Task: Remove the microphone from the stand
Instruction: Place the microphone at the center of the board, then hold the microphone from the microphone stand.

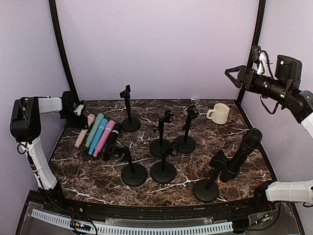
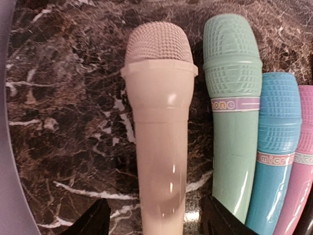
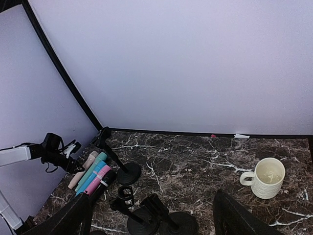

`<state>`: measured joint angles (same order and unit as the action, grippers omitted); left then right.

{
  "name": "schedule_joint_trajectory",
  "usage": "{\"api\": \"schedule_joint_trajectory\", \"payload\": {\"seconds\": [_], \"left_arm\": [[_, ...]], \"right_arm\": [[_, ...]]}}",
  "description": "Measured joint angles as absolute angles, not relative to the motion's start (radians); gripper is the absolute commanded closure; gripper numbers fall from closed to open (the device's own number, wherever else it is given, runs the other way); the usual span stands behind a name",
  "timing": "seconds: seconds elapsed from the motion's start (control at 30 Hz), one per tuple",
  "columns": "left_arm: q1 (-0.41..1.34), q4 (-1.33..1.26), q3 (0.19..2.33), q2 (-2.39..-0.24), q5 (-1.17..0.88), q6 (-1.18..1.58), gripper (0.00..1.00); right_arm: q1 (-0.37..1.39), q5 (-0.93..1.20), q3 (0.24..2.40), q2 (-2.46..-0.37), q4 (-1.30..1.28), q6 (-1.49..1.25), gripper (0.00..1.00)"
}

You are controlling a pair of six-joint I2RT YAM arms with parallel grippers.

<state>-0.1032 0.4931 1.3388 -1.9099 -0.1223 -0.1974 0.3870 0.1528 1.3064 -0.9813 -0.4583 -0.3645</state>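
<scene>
Marble-patterned table (image 1: pixel 88 169) carries every item; description runs from the left side to the right.

1. Left end effector (image 2: pixel 152 215): positioned at the far-left edge of the table, low over a beige microphone (image 2: pixel 159 122) that lies flat. The jaws stand spread, one finger on each side of the handle, with table surface visible between finger and handle on both sides. Nothing is held.
2. Just beside the beige unit lie a green microphone (image 2: pixel 234 98), a blue microphone (image 2: pixel 276 137) and a pink microphone (image 2: pixel 305 147), parallel and side by side. These are already off their holders.
3. Centre: several empty stands (image 1: pixel 162 169) are grouped upright.
4. Front right: the black microphone (image 1: pixel 243 152) sits in the clip of the last occupied stand (image 1: pixel 206 190), near the front edge. Its long axis is tilted, grille up and to the right, handle running down and left into the clip.
5. Right end effector (image 1: pixel 234 76): raised high near the back-right corner, jaws wide, holding nothing.

Governing relation: the black microphone lies well below the right end effector and toward the front edge. The right arm is judged the nearer; the left is well apart, across the table. Extraction probably follows the tilted axis, upward and to the right.
</scene>
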Motion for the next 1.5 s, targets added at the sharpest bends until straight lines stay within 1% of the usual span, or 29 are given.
{"api": "schedule_joint_trajectory", "payload": {"seconds": [0.17, 0.33, 0.4, 0.53, 0.67, 0.73, 0.87, 0.93, 1.03, 1.23, 1.37, 1.5], "left_arm": [[-0.102, 0.458, 1.286, -1.761, -0.093, -0.203, 0.31], [-0.052, 0.417, 1.192, -1.518, -0.069, -0.23, 0.33], [0.029, 0.407, 1.176, -1.409, -0.07, -0.234, 0.33], [0.279, 0.353, 1.174, -1.206, -0.136, -0.228, 0.34], [0.54, 0.286, 1.187, -1.101, -0.205, -0.213, 0.33], [0.692, 0.274, 1.229, -1.12, -0.201, -0.22, 0.31], [0.956, 0.262, 1.374, -1.293, -0.222, -0.259, 0.27], [1.049, 0.263, 1.454, -1.417, -0.251, -0.289, 0.26], [1.133, 0.265, 1.587, -1.612, -0.321, -0.333, 0.24], [1.172, 0.298, 1.794, -1.875, -0.455, -0.402, 0.22], [1.172, 0.309, 1.876, -1.945, -0.516, -0.421, 0.22], [1.172, 0.308, 1.892, -1.958, -0.555, -0.418, 0.22]], "right_arm": [[0.387, 0.152, 1.306, -0.978, -0.469, -0.361, 0.13], [0.387, 0.153, 1.306, -0.973, -0.472, -0.357, 0.1], [0.387, 0.154, 1.306, -0.971, -0.471, -0.358, 0.09], [0.387, 0.163, 1.296, -0.965, -0.461, -0.356, 0.07], [0.387, 0.194, 1.285, -0.957, -0.455, -0.352, 0.02], [0.386, 0.229, 1.283, -0.955, -0.45, -0.346, 0.01], [0.386, 0.319, 1.27, -0.937, -0.434, -0.326, 0.01], [0.386, 0.35, 1.263, -0.922, -0.432, -0.319, 0.01], [0.386, 0.346, 1.261, -0.903, -0.438, -0.314, 0.01], [0.386, 0.312, 1.26, -0.852, -0.535, -0.291, 0.01], [0.386, 0.332, 1.278, -0.796, -0.637, -0.28, 0.02], [0.386, 0.393, 1.299, -0.732, -0.751, -0.283, 0.01]]}}
